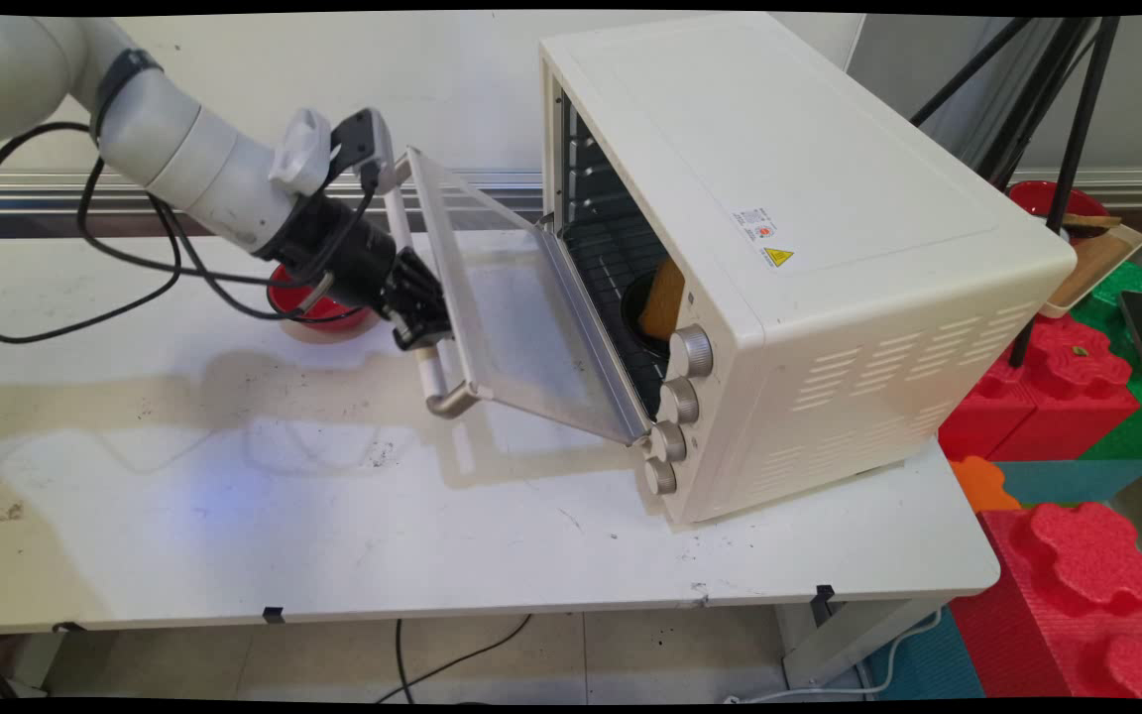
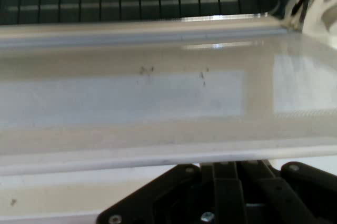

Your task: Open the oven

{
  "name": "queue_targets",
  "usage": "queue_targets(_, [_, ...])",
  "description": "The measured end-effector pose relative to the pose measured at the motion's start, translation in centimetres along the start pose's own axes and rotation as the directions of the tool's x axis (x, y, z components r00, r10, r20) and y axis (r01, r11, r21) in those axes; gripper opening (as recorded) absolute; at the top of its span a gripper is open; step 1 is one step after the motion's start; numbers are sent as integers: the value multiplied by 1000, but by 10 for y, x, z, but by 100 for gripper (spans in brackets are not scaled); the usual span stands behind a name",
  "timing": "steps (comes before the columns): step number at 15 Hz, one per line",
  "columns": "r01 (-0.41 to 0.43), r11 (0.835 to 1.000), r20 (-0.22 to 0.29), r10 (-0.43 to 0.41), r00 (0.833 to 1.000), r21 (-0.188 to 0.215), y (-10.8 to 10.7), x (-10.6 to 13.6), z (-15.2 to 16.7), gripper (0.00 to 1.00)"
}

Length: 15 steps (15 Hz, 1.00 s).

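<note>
Cream-white metal, a toaster oven [image 1: 809, 248] sits on the counter [image 1: 234, 516] with its glass door [image 1: 516, 317] hanging half open toward your claw [image 1: 420, 315]. The claw is at the door's bar handle [image 1: 432, 367], whose long axis runs across the door's outer edge; whether it is clamped on it, you cannot tell. A red bowl [image 1: 318, 307] sits behind the claw. Inside the oven lies something orange-brown [image 1: 662, 296].

No wording can be read. The toaster oven [image 1: 809, 268] carries 1 small white label [image 1: 753, 224] and 1 yellow triangular warning sign [image 1: 778, 257] on its top panel, print too small to make out.
</note>
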Motion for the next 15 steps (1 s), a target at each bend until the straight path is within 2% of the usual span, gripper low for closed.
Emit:
queue_targets(5, [-8, 1000, 44, 8, 999, -4, 3, -20, 6, 0])
queue_targets(15, [-37, 999, 97, 39, 995, -15, 8, -57, 20, 0])
